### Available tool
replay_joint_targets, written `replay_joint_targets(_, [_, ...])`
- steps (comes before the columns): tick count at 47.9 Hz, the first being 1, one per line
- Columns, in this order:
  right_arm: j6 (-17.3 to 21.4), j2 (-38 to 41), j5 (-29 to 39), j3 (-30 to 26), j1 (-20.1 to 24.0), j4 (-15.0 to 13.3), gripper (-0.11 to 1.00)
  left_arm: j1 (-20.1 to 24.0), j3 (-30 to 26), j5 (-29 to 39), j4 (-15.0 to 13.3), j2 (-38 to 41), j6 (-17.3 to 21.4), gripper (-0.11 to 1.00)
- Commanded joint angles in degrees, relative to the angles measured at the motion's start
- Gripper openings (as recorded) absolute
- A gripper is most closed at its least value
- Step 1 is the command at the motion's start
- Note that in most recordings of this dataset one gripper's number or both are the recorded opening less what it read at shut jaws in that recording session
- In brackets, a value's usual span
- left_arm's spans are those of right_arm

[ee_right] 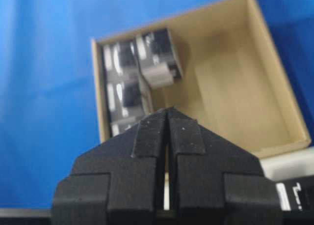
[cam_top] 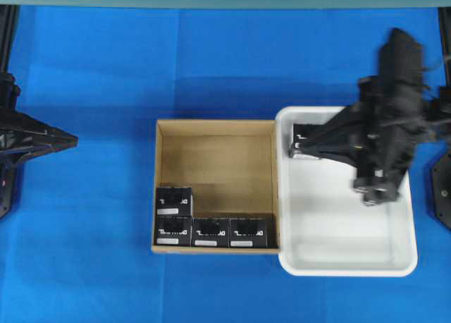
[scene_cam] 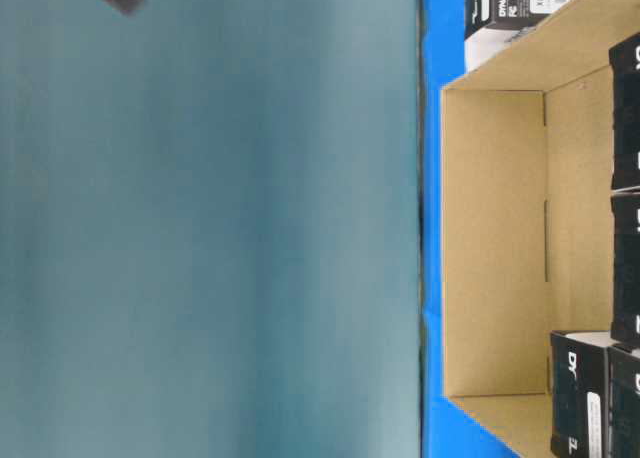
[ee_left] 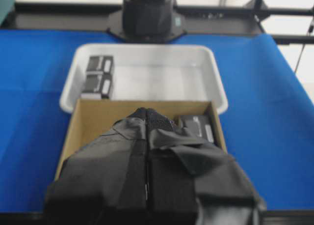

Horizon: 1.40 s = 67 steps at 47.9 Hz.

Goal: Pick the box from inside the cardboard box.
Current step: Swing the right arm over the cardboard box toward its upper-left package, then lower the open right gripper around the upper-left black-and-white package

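The large brown corrugated cardboard box (cam_top: 215, 185) is matt raw paperboard, its inner floor smooth and dull. The small black cuboid boxes (cam_top: 210, 232) inside it look like printed card with a slight sheen and white paper label strips. The white plastic tray with rounded corners (cam_top: 345, 259) is smooth and faintly glossy. Plain matt blue sheeting covers the bench (cam_top: 84, 231). The left pincer (ee_left: 147, 118) is wrapped in matt black tape, slightly wrinkled.

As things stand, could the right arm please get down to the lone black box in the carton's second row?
Probably yes. The box lies uncovered in the open-topped cardboard box, its far side free. The right claw, shut and empty, hovers over the white tray beside it.
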Motion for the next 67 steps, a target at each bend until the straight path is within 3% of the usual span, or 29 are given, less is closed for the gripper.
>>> replay_joint_targets(1, [-0.09,4.31,5.19,-5.89,-0.35,0.18,0.01,0.0,-1.58,0.35,0.09,0.35,-0.18,-0.07])
replay_joint_targets(14, [-1.41,21.62,21.88,-23.82,-0.79,0.09,0.01,-0.62,-1.58,5.89,0.09,0.09,-2.11,-0.07])
replay_joint_targets(20, [-4.48,28.04,27.25,-29.79,-1.05,0.09,0.01,-1.23,-1.76,7.82,0.09,-0.44,-2.37,-0.07])
replay_joint_targets(29, [-9.93,35.24,30.15,-38.14,-1.05,0.18,0.01,-2.11,-2.02,11.95,0.09,-1.58,-2.46,-0.07])
replay_joint_targets(41, [-13.54,43.68,35.07,-45.88,-1.14,0.18,0.01,-2.11,-2.55,18.9,0.09,-3.69,-2.46,-0.07])
replay_joint_targets(57, [-15.29,50.8,40.69,-53.96,-1.32,0.79,0.03,-1.76,-3.25,23.47,0.09,-5.98,-2.46,-0.07])
replay_joint_targets(67, [-18.28,52.73,40.52,-54.4,-1.49,6.77,0.04,-1.41,-3.25,23.47,0.18,-5.98,-2.46,-0.07])
